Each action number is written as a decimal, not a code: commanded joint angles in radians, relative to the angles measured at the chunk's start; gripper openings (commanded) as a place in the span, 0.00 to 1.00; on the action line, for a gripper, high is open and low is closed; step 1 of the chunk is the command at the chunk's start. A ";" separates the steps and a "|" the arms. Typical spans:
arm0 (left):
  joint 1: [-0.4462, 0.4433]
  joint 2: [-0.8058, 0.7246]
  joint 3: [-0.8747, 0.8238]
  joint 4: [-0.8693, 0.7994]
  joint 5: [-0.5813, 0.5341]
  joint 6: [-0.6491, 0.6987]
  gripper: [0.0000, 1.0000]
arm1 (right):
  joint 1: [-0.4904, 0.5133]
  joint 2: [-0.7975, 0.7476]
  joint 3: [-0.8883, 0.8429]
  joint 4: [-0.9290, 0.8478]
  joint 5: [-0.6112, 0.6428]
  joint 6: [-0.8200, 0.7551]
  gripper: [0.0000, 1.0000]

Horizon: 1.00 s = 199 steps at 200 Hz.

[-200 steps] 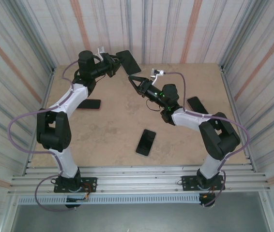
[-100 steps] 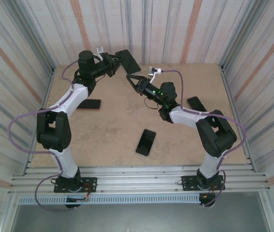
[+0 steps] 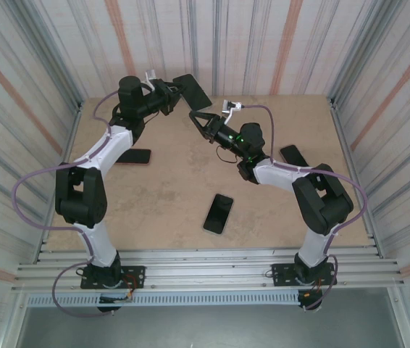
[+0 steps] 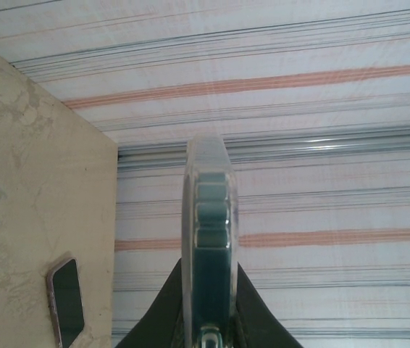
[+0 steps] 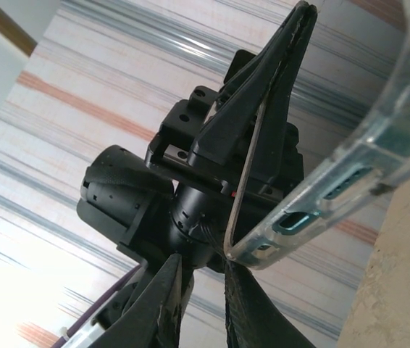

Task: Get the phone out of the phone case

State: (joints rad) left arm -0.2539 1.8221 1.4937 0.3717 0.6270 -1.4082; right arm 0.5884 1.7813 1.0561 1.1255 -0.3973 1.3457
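The left arm reaches far back and up over the rear left of the tabletop (image 3: 161,196), elbow bent and forearm turned toward the middle. Its left pincer (image 3: 174,94) is clamped flat on both faces of the phone case (image 5: 364,163) at one short end. The phone (image 3: 193,90) sits inside that clear case, held up in the air near the striped back wall (image 3: 248,43), well above the board. From overhead the handset's long axis runs from the left pincer out to the right and a little toward the arm bases, its dark broad face tipped upward. The left wrist camera sees it edge-on, pointing straight away from the fingers, greenish side buttons showing through the clear rim. The right arm stretches from its base diagonally toward the back middle, forearm low and wrist angled up. The right pincer (image 3: 198,118) is at the case's free lower corner. In the right wrist view its two black fingers (image 5: 252,308) stand only narrowly apart with the clear corner just at their tips, and I can't tell whether they actually pinch it. Three other handsets lie flat on the tabletop: one near the middle front (image 3: 219,213), one on the left (image 3: 134,156), one on the right (image 3: 294,156).
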 commanded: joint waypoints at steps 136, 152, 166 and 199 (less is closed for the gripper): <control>-0.021 -0.076 0.010 0.013 0.037 0.041 0.00 | -0.030 0.021 0.022 -0.031 0.017 0.023 0.26; -0.021 -0.075 0.013 0.002 0.031 0.048 0.00 | -0.024 0.023 0.028 -0.032 0.009 0.014 0.25; -0.021 -0.072 0.016 -0.003 0.025 0.050 0.00 | -0.023 0.023 0.027 -0.032 0.007 0.012 0.26; -0.021 -0.066 0.016 -0.010 0.017 0.060 0.00 | -0.019 0.024 0.026 -0.032 0.008 0.010 0.26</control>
State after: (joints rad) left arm -0.2672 1.8103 1.4937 0.3271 0.6342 -1.3655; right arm 0.5625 1.7901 1.0569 1.0988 -0.3786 1.3781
